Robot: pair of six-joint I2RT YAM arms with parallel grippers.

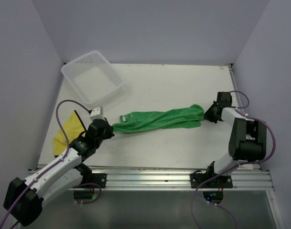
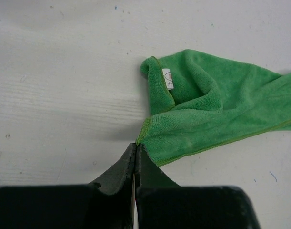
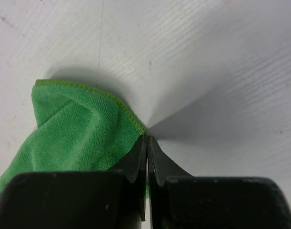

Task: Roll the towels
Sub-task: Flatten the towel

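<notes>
**As Held at Both Ends: Green Towel (image 1: pixel 159 119), Drawn Out Between Two Grippers**

Where the white table (image 1: pixel 183 86) lies open between the two arms, the entries are as follows.

Item 1, green towel. It lies on the table as a long, loosely twisted band running left to right across the middle.
- Left end: one hem corner is pinched by the left gripper (image 2: pixel 136 145). The fingers are pressed flat together, with only the corner of the cloth between the tips.
- Just past that corner the cloth folds back on itself. A small white label (image 2: pixel 167 78) shows on the folded edge.
- Right end: a stitched corner is clenched in the right gripper (image 3: pixel 146 138). The jaws are closed tight on it, with the tips low over the table.
- In the right wrist view the cloth bunches to the left of the fingers.

Item 2, yellow towel (image 1: pixel 64 136). It lies at the table's left edge, beside the left arm and partly covered by it.
- A purple cable (image 1: pixel 59 114) loops above it.
- A narrow black strip shows along its far side.
- Neither gripper touches it, and it lies apart from the green towel.

Item 3, white plastic basket (image 1: pixel 109 69). It sits at the far left corner of the table, turned askew to the table's edges. It is apart from both towels and both grippers.
</notes>
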